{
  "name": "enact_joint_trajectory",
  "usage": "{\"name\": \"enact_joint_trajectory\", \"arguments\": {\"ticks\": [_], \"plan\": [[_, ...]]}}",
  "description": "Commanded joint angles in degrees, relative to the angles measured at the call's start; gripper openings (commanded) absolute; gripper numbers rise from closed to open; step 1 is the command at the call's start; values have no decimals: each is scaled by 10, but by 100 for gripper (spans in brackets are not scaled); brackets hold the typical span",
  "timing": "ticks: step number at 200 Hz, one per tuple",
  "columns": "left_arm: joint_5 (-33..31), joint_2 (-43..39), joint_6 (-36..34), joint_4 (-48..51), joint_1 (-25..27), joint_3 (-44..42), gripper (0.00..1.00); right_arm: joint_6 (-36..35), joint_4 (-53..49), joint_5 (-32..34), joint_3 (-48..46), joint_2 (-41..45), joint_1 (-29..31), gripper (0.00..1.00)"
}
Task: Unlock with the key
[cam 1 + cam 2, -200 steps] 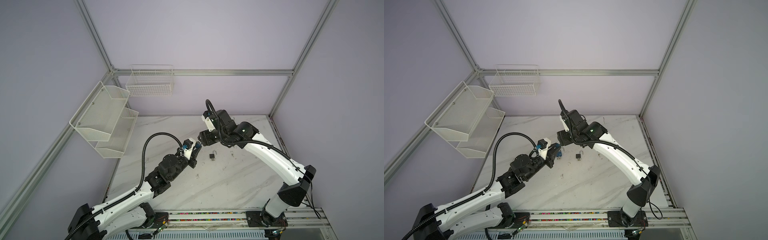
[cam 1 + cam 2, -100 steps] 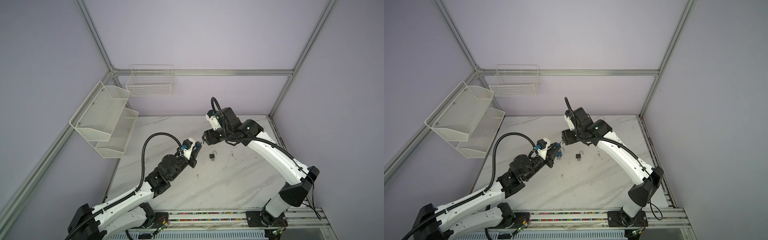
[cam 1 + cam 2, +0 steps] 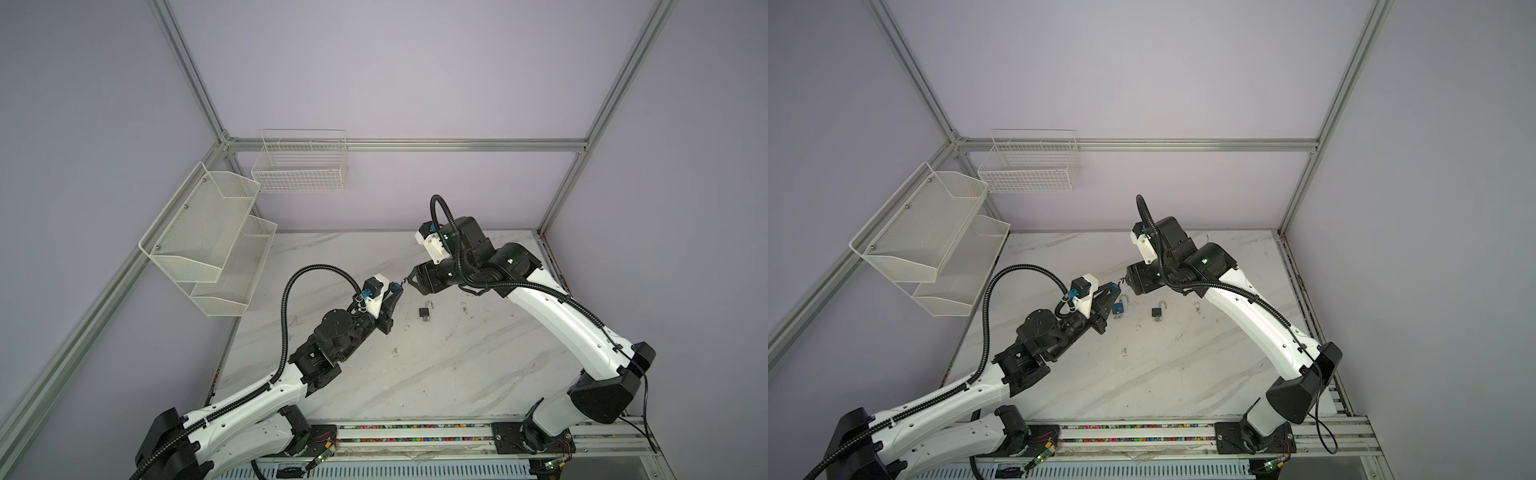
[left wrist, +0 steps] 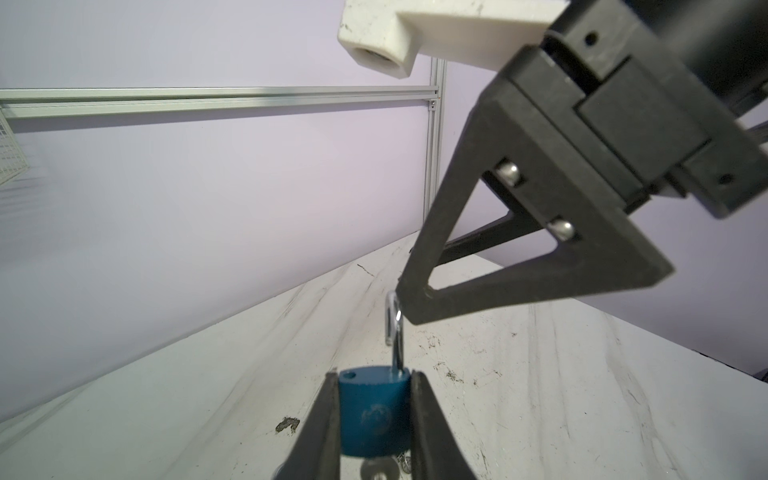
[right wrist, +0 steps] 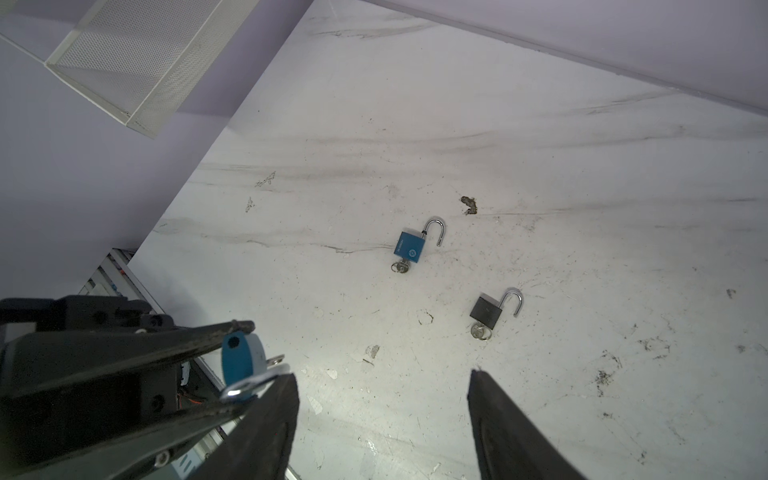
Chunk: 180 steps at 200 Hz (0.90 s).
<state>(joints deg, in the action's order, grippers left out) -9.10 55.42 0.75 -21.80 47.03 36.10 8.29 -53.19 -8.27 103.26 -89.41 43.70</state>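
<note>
Now: L pincer (image 4: 374, 377) clenched on blue lock (image 4: 372, 415), up off bench (image 4: 540, 374), shackle (image 4: 395, 332) sprung & facing R pincer (image 5: 382, 378), prob. body steadied so R can work it. R pincer released, fingertip (image 4: 410, 300) at shackle. Key (image 5: 275, 360) seems seated underneath.

- My left tool (image 4: 374, 376) grips the raised padlock (image 4: 372, 411) above the table (image 3: 1183, 374), its shackle against a finger of my right tool (image 5: 380, 376).
- On the table nearby lie the left padlock (image 3: 1118, 308) and, apart to its right, the right padlock (image 3: 1157, 312).
</note>
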Motion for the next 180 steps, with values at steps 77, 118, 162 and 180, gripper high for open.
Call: {"name": "enact_joint_trajectory", "arguments": {"ticks": [77, 118, 162, 180], "plan": [[40, 1, -39, -30, 1, 4, 0, -17, -29, 2, 56, -19, 0, 69], [40, 1, -39, -48, 2, -2, 0, -28, -24, 8, 30, -10, 0, 69], [32, -5, -40, -60, 2, -9, 0, -35, -26, -3, 12, -3, 0, 69], [28, -3, -39, -55, 2, -5, 0, -35, -24, -11, 7, 6, -1, 69]]}}
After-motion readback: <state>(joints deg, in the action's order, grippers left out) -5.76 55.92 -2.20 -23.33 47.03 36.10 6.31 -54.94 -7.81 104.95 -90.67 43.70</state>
